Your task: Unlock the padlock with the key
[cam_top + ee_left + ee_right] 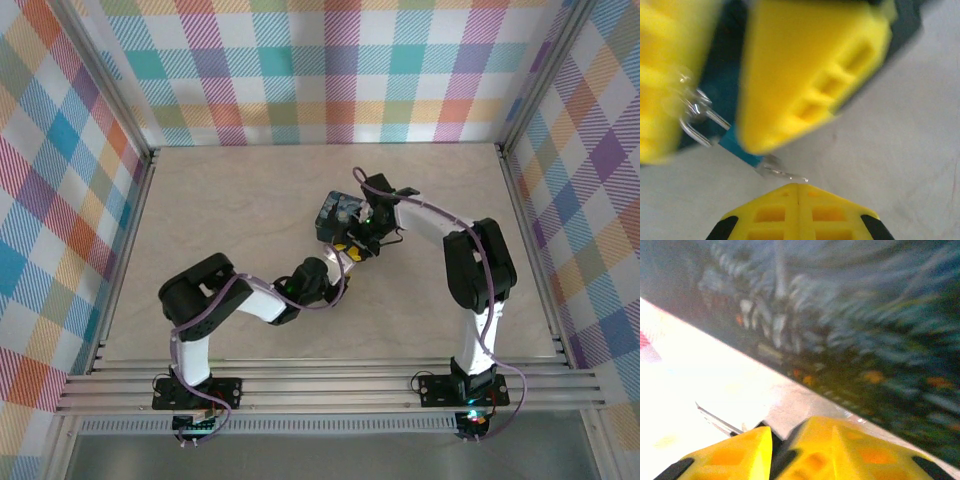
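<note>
Closest in, the left claw [797,192] has its yellow tips pressed flat together, with nothing visible between them. Just ahead of those tips is the key end of the padlock [742,149], which has a teal body and a metal shackle [692,117] at its far end. Whether the tips touch the metal I cannot tell.

The right claw [774,434] has its fingers drawn close, leaving a narrow dark gap. From the left wrist, the padlock's teal body seems to be right by them.

A box [335,214], a dark blue patterned block, sits near the middle of the tabletop [230,190], just beyond both claws. It looms blurred right in front of the right wrist camera.

By my reading the task is at a late stage. The key is in the bottom end of the padlock. The shackle can be made out, with one leg out of the teal body. Lining up, inserting and turning the key all look done.
</note>
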You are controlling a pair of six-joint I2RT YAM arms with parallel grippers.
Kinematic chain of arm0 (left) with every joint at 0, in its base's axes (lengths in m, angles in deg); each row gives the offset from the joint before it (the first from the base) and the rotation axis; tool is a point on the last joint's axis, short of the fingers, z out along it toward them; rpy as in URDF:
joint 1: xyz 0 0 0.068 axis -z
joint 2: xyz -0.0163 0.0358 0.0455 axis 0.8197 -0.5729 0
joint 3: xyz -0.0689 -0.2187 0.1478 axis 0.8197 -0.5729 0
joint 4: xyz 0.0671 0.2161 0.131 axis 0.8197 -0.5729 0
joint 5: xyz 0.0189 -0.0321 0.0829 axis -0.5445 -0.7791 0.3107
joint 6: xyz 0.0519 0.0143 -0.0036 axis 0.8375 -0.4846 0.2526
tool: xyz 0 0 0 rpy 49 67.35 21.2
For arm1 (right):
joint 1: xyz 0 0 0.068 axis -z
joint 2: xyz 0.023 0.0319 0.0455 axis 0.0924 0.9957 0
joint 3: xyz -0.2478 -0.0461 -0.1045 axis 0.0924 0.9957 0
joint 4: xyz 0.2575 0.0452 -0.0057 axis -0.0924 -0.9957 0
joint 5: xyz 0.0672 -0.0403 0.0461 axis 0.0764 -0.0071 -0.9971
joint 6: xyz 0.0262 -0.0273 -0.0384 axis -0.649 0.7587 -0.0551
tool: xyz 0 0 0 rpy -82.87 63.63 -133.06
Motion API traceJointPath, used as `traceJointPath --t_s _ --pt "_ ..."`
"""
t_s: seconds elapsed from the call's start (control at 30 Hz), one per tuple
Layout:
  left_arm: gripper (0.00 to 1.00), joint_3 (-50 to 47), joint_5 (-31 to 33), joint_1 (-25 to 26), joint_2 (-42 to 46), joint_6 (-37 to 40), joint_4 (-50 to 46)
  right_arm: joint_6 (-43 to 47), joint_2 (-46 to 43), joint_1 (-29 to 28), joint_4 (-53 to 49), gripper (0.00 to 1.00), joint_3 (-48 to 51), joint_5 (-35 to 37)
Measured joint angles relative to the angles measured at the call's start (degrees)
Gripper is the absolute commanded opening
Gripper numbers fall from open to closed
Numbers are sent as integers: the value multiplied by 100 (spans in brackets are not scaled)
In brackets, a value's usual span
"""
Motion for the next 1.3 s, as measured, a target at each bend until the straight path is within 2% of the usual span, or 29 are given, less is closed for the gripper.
traceJointPath --t_s 0.23,0.47,0.73,0.9,1.0,1.13,1.3 --pt "0 -164 81 39 -348 -63 879 11 -348 -122 564 50 605 50" --pt "0 -238 -15 -15 -304 -472 929 -61 -782 -122 315 50 796 662" --pt "0 -428 -422 -651 667 -1300 -175 168 -1167 -160 -7 40 798 1554" --pt "16 -308 -732 -951 1150 -1810 -1062 315 -1506 -313 254 40 1294 2063" --pt "17 267 -1143 -1178 1213 -1952 -2031 396 -1665 -409 470 40 1613 2282" --pt "19 796 -1526 -1495 1408 -2140 -2765 739 -1443 -546 411 41 1338 2610" --pt "20 994 -1867 -1784 1432 -2634 -3069 1003 -1239 -719 289 40 837 2949"
